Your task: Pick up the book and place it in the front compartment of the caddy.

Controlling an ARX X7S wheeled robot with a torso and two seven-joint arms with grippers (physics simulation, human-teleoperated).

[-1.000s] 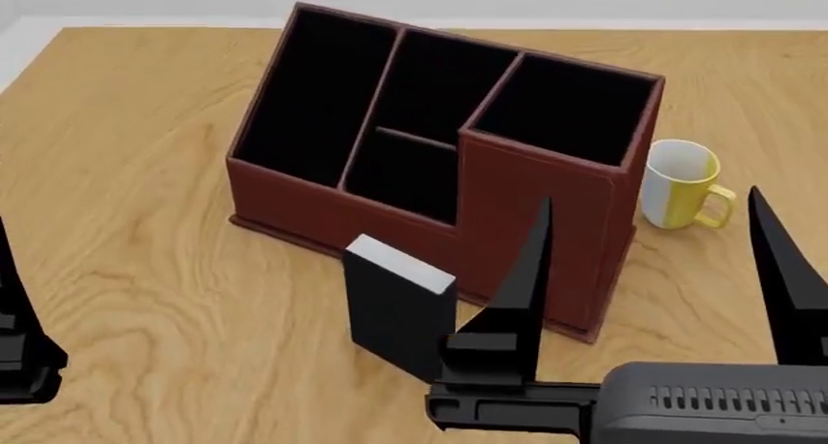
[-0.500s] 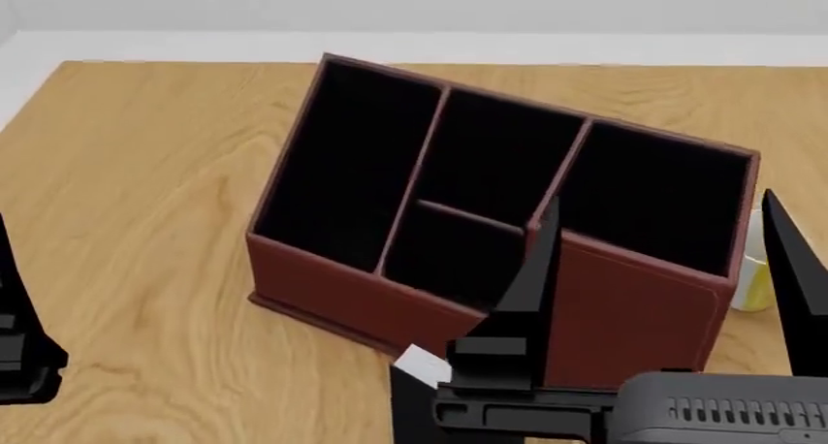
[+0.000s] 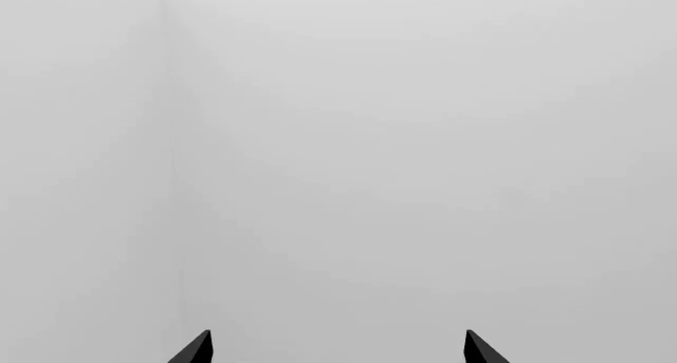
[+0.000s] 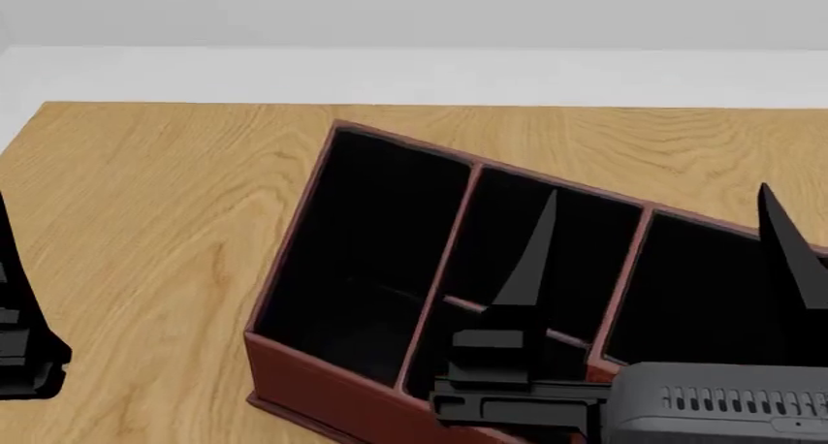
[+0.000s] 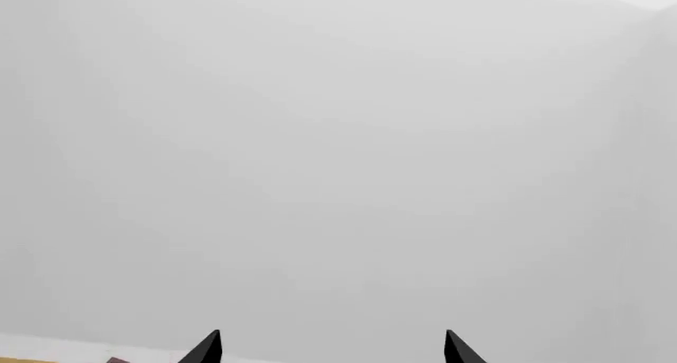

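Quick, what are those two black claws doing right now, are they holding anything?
Left gripper: open, holding nothing, pointed at a blank wall.
Right gripper: open, holding nothing, with the caddy behind its fingertips in the head view.

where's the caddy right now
In the head view the caddy sits on the wooden table, filling the centre and right of the picture, with the open right gripper above it; its near wall runs off the bottom edge.
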